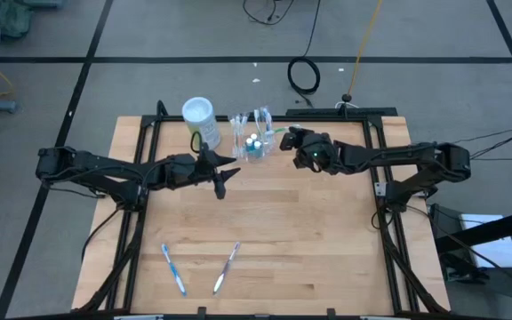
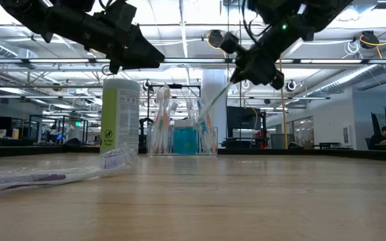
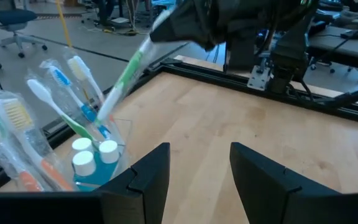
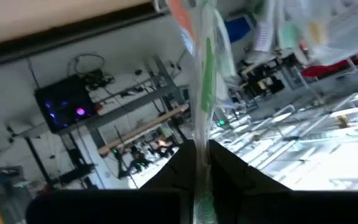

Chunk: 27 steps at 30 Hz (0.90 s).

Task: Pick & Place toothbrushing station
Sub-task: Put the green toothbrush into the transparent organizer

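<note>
The toothbrushing station (image 1: 252, 140) is a clear plastic holder standing at the table's far middle. It holds several wrapped toothbrushes and a blue insert with white caps (image 3: 91, 155). It also shows in the low view (image 2: 183, 137). My right gripper (image 1: 292, 140) is just right of the holder and above it, shut on a green wrapped toothbrush (image 3: 126, 74). My left gripper (image 1: 224, 180) is open and empty, raised just near-left of the holder; in its wrist view the gripper (image 3: 197, 180) points past the holder. My right gripper pinches the green toothbrush's upper end (image 4: 199, 146) between its two fingers, inside its clear wrapper. The fingers come from the table's right, slanting down, along the brush. The brush slants down to the left and its lower end (image 3: 102, 117) reaches into the holder among the other brushes.
A green canister with a white lid (image 1: 198, 116) stands left of the holder. Two wrapped toothbrushes (image 1: 173, 268) (image 1: 227, 267) lie near the front edge; one of them shows close in the low view (image 2: 45, 177). A black frame (image 1: 363, 113) runs around the table.
</note>
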{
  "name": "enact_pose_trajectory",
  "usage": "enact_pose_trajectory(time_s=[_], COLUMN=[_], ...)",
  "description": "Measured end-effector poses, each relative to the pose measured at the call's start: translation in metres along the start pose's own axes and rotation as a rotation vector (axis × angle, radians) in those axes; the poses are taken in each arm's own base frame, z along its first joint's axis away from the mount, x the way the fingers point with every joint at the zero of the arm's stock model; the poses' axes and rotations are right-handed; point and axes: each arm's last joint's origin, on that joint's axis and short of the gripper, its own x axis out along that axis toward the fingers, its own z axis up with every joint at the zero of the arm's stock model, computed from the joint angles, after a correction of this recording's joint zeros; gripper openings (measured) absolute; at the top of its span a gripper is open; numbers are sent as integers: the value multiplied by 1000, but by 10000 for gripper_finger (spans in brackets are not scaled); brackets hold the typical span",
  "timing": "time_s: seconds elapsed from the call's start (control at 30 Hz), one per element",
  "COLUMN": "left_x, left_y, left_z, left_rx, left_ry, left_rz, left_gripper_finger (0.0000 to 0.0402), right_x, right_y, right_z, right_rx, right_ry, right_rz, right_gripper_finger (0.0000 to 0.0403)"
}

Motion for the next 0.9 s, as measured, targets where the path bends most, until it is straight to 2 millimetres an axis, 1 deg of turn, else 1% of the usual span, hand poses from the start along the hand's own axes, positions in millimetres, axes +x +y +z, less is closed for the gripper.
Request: enact_pose_trajectory(time_s=[0.2, 0.3, 0.43, 0.5, 0.6, 0.7, 0.77, 0.9], left_x=[1, 1, 1, 1, 1, 1, 1, 1], left_y=[4, 4, 4, 4, 4, 4, 4, 4], left_z=[0, 1, 0, 0, 0, 0, 0, 0], left_rx=[-4, -4, -4, -4, -4, -4, -4, -4], left_ry=[-1, -1, -1, 0, 1, 1, 1, 1], left_rz=[17, 17, 16, 16, 16, 16, 16, 16], left_gripper_finger=[175, 175, 175, 175, 175, 175, 175, 175], right_x=[17, 21, 23, 25, 27, 28, 29, 35], right_y=[8, 11, 10, 9, 7, 6, 4, 0], right_z=[8, 11, 12, 10, 7, 6, 3, -3], right_rx=[-40, -51, -43, -6, 98, 127, 152, 283], right_ry=[-23, -37, -88, -111, -150, -203, -210, -199], right_rz=[47, 58, 14, -25, -84, -138, -182, -258], right_gripper_finger=[18, 18, 22, 32, 53, 74, 88, 111])
